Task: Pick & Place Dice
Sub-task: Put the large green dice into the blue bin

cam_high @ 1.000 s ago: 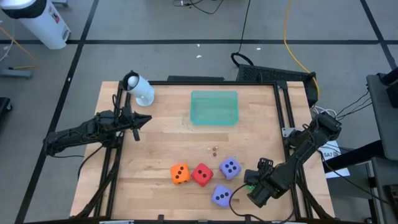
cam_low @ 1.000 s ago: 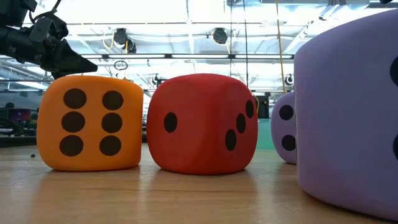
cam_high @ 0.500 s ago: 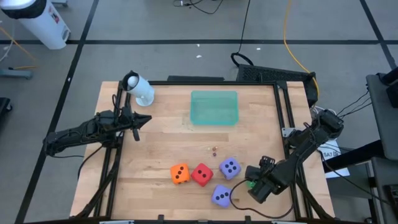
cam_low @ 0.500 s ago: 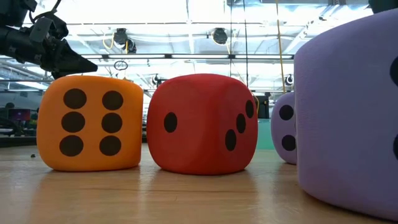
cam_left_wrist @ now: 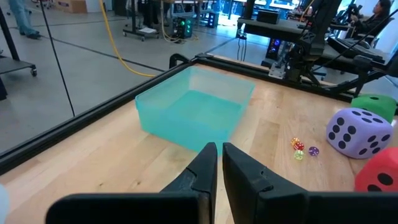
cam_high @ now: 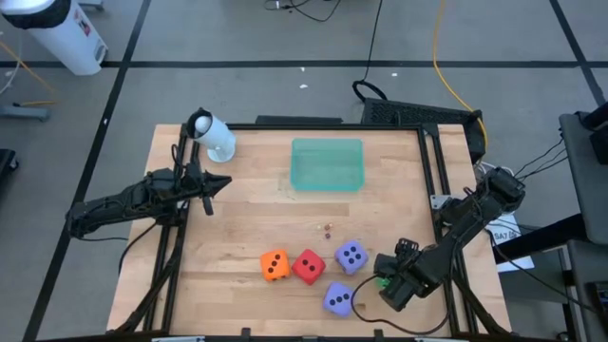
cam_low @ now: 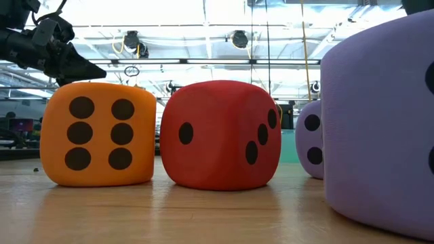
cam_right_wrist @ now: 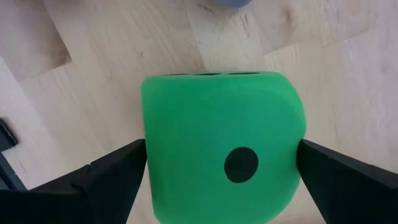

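Your right gripper (cam_right_wrist: 221, 165) has its fingers spread wide on either side of the green die (cam_right_wrist: 221, 146), at the table's near right corner; whether they press it, you cannot tell. From above, the arm hides most of that die. Your left gripper (cam_left_wrist: 219, 155) is closed and empty, hanging to the left of the teal tray (cam_left_wrist: 193, 109). The orange die (cam_high: 275, 265), red die (cam_high: 308, 267) and two purple dice (cam_high: 351, 256) sit clustered near the front edge.
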Robot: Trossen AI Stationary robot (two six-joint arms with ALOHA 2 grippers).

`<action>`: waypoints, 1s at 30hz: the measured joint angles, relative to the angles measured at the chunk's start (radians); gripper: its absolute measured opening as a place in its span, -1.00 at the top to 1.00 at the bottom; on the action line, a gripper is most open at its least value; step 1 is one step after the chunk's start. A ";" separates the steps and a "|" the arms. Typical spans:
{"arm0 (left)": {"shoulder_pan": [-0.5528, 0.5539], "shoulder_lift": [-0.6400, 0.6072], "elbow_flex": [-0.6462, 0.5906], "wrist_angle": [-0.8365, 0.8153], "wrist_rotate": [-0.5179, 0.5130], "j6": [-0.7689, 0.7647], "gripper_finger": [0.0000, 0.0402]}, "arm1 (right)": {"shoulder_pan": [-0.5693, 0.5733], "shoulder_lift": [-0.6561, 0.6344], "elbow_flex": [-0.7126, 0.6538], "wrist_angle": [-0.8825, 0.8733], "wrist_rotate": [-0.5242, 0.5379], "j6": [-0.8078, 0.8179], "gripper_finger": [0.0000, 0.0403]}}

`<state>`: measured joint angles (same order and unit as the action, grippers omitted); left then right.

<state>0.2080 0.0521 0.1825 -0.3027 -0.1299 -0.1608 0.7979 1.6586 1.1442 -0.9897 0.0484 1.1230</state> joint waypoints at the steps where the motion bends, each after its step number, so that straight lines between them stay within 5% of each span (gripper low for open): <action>1: 0.000 0.000 0.000 0.000 0.000 0.000 0.84 | 0.002 -0.005 0.021 -0.005 0.012 -0.013 -0.95; 9: 0.000 0.000 0.000 -0.001 0.002 -0.002 0.84 | 0.000 -0.029 0.141 0.002 0.063 -0.074 -0.94; 30: 0.000 0.000 0.000 -0.007 0.026 -0.005 0.84 | 0.001 -0.018 0.140 -0.055 0.136 -0.021 -0.94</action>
<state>0.2081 0.0524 0.1825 -0.3094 -0.1035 -0.1660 0.7986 1.6402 1.2846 -1.0447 0.1848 1.1020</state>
